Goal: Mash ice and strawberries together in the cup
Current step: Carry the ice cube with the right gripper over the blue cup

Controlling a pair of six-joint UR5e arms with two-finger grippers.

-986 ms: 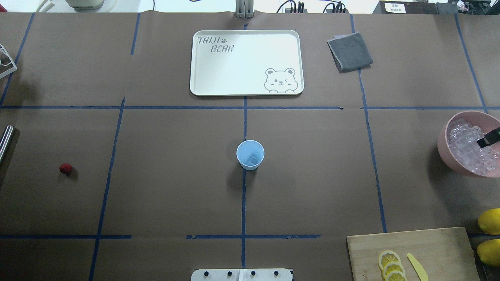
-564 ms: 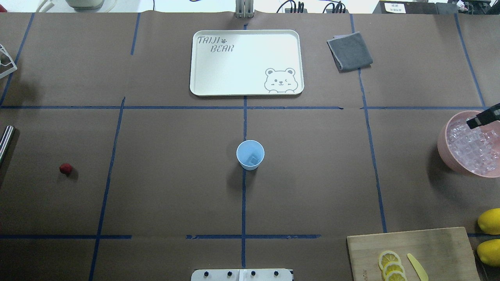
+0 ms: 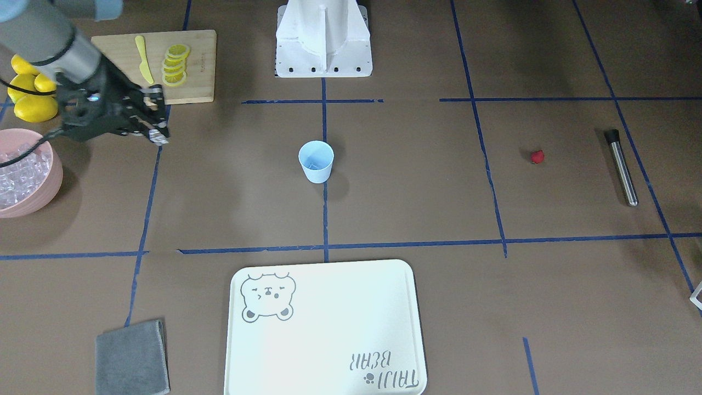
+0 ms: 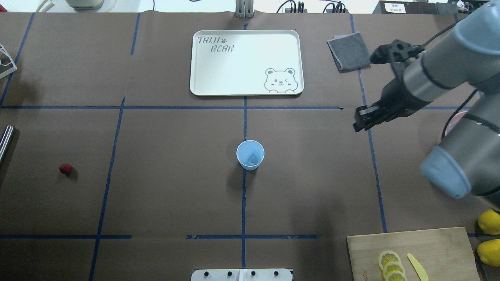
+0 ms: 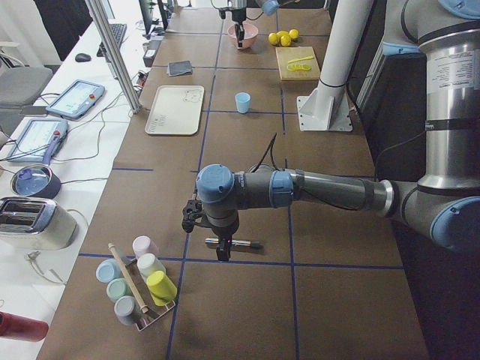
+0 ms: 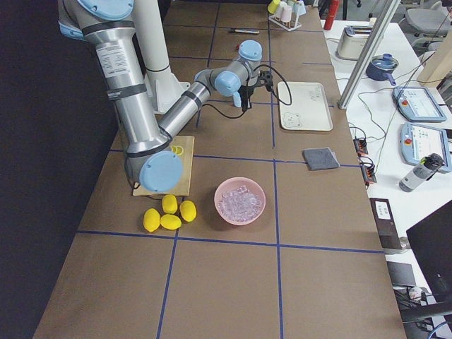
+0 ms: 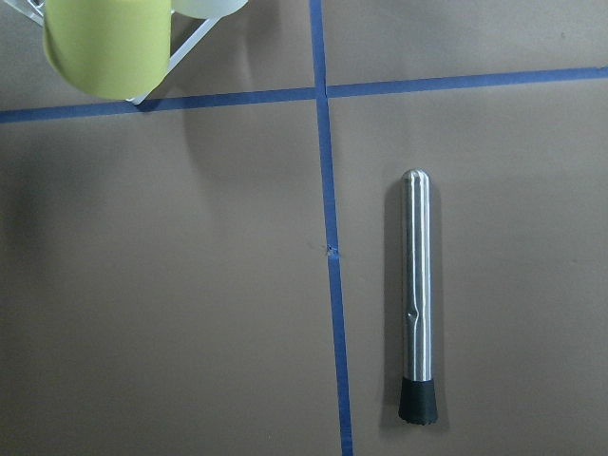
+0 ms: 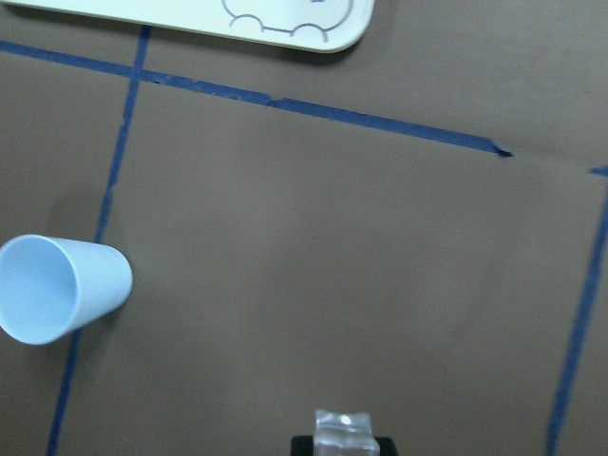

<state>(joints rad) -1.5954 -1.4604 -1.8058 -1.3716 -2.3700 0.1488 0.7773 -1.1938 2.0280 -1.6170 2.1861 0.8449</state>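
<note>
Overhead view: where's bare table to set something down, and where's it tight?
Bare: the wide stretch between strawberry and cup; also the strip between cup and tray. Tight: robot's right side, with right gripper holding ice, pink bowl, cutting board, lemons.

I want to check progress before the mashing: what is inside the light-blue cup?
Seen from overhead, the cup holds one clear ice cube on its bottom. The strawberry lies outside it. The wall may cover a little of the bottom.
</note>
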